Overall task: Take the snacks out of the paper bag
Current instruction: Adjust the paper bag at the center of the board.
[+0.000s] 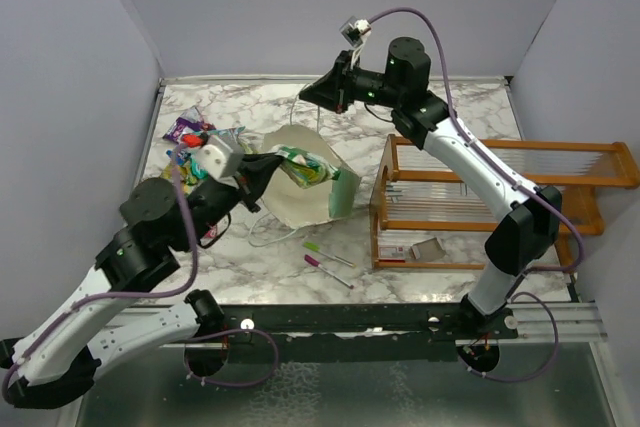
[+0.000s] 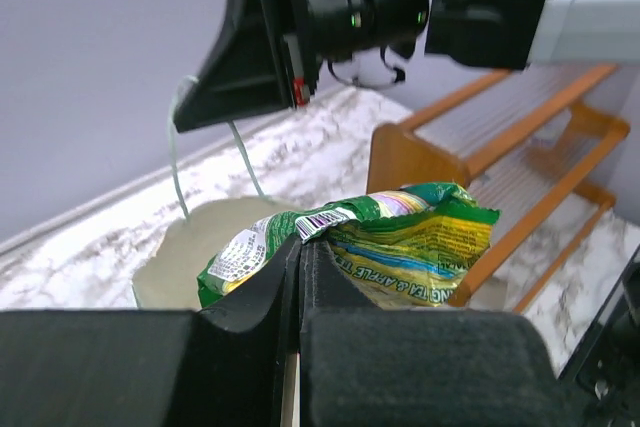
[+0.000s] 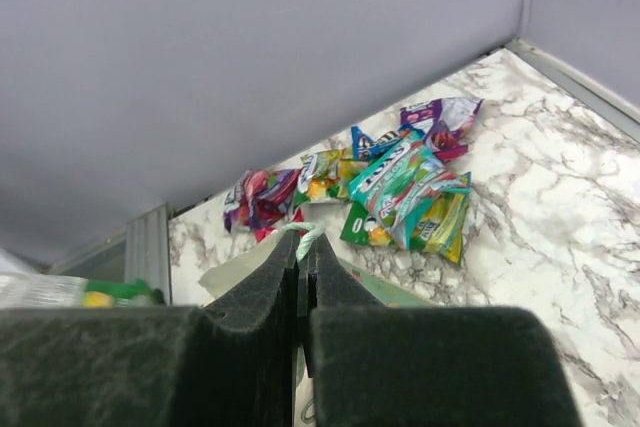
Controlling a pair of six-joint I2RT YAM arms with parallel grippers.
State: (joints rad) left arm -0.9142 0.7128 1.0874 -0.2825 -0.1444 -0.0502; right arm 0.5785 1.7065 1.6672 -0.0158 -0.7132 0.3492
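Clamping a green-yellow snack packet (image 2: pixel 400 237) by its edge, left tool (image 2: pixel 300 252) is clenched on it just over the paper bag (image 1: pixel 295 202) mouth, prob to lift it clear w/o dragging the bag. Beyond, right tool (image 3: pixel 303 247) is pinched shut on the bag's string handle (image 3: pixel 298 231), apparently keeping it steady & open. Farther left, other snacks (image 3: pixel 400 187) lie piled on the table (image 1: pixel 440 107), so task looks well along.

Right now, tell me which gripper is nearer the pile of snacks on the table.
Left. The left gripper, shut on a green packet, is above the paper bag right of the pile of snacks; the right gripper pinches the bag's string handle farther right.
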